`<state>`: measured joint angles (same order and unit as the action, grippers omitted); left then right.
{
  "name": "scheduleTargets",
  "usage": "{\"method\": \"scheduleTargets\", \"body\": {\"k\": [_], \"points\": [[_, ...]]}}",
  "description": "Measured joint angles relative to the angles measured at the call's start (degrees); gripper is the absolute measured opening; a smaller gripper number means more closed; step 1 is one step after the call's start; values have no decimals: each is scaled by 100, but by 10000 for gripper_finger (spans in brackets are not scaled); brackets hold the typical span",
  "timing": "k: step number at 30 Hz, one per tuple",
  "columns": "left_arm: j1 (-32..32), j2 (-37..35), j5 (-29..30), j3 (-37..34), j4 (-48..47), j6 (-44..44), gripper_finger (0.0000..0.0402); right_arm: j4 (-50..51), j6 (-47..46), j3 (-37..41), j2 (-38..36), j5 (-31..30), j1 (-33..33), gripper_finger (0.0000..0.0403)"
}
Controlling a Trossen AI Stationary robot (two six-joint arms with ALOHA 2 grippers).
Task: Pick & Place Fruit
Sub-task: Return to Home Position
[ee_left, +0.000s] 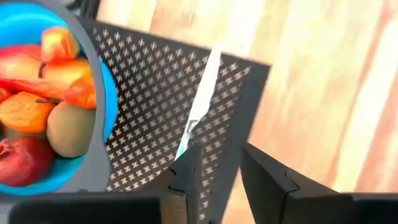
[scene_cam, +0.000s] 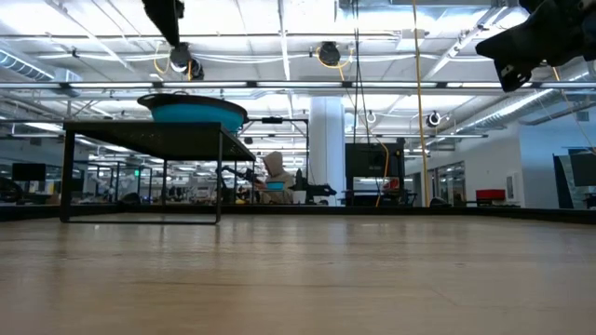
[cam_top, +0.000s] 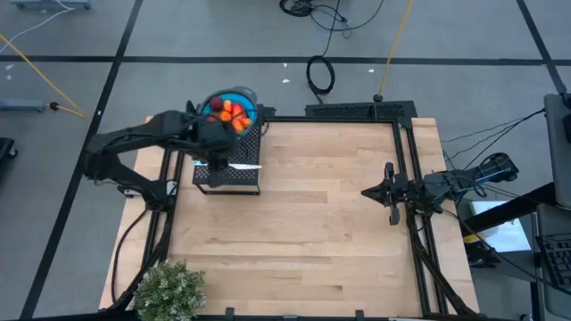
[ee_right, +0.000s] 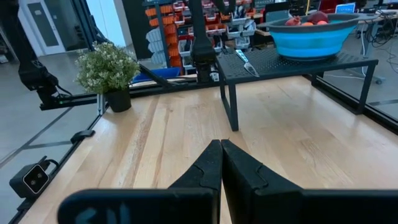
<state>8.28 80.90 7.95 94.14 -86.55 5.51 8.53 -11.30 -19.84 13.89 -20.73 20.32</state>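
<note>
Left wrist view looked down past the left tool [ee_left: 221, 186], whose two dark fingers [ee_left: 186, 180] stood parted with a clear gap and nothing held between them. Just under that tool lay the slim white and blue table knife [ee_left: 200, 93], flat on the black perforated metal shelf [ee_left: 149, 87]. Its near end ran up to one finger in the picture, but whether they touched could not be told. A little farther from the tool, beside the knife on the same shelf, stood the round blue strainer bowl [ee_left: 109, 106]. Inside it sat the pile of toy fruit [ee_left: 56, 74]: red-orange pieces on top, with an olive-brown oval [ee_left: 69, 129] and a dark red ball [ee_left: 25, 163] against the bowl wall nearest the tool.

Around the shelf spread the light wooden bench [cam_top: 312, 232]. Well apart from the left tool, at the opposite edge of the bench, hung the right tool [ee_right: 221, 146]. Its fingers were pressed together with nothing between them. Ahead of its tips came bare bench, then the bushy green plant in a dark pot [ee_right: 107, 68] off to one side, and nearer, off to the other side, the shelf carrying the bowl.

Beyond the bench, in the room seen from the low view, a person in a hood [scene_cam: 275, 172] sat among desks.
</note>
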Motion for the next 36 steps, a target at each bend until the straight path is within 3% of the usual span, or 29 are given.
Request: {"method": "scheduleTargets", "body": {"k": [8,19,36], "points": [[-422,-822,1,3,888,232,11,-54,0,0,-1,0,0,0],[-662,-1994,176,-239,1611,281,6,-31,0,0,0,0,-1,0],[-1428,-3998,868,-2997,3400,884,3,31,40,0,0,2,0,0]]}}
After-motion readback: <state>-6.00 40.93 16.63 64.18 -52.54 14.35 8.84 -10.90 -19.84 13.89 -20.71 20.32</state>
